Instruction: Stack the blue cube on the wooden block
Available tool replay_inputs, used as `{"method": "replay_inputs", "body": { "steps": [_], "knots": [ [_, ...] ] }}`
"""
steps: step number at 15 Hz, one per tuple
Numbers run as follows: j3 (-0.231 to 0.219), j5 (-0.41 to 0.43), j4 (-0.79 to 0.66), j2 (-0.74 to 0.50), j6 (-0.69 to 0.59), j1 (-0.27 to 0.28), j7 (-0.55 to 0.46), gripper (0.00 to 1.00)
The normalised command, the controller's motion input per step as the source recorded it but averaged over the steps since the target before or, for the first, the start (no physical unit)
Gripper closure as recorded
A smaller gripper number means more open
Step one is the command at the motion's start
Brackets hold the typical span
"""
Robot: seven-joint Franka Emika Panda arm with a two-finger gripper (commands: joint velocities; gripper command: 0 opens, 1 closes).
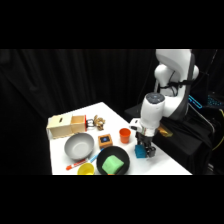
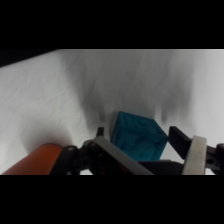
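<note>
The blue cube [image 2: 138,136] rests on the white table [image 2: 60,95], between the two fingers of my gripper [image 2: 139,133]. The left finger [image 2: 101,132] sits right at the cube's side, while a thin strip of table shows between the cube and the right finger [image 2: 179,140], so the gripper is open around it. In the side view the gripper [image 1: 146,149] is down at the table's right part, with the blue cube [image 1: 140,151] at its tips. The wooden block [image 1: 105,140], dark square on top, stands to the left past the orange cup.
An orange cup [image 1: 124,135] stands close to the gripper's left, and its rim [image 2: 40,159] shows in the wrist view. A black bowl [image 1: 102,166] holds a green block [image 1: 113,164]. A grey bowl [image 1: 79,146], yellow cup [image 1: 86,170], pale wooden box [image 1: 65,125] and tiny wooden figure [image 1: 98,121] lie further left.
</note>
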Motion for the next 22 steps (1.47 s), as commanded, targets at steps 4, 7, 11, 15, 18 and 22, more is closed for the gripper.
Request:
{"method": "replay_inputs", "body": {
  "steps": [4, 7, 11, 15, 18, 22],
  "knots": [
    [-0.314, -0.052, -0.05, 0.01, 0.27, 0.322, -0.04, 0.52],
    [-0.313, -0.092, -0.09, -0.06, 0.21, 0.334, 0.00, 0.70],
    [-0.267, -0.158, -0.14, -0.24, 0.02, 0.279, 0.00, 0.74],
    [-0.211, -0.215, -0.15, -0.38, -0.16, 0.210, 0.03, 0.77],
    [-0.136, -0.185, -0.11, -0.40, -0.28, 0.111, 0.00, 0.77],
    [0.104, -0.317, -0.03, -0.41, -0.38, -0.149, 0.10, 0.77]
  ]
}}
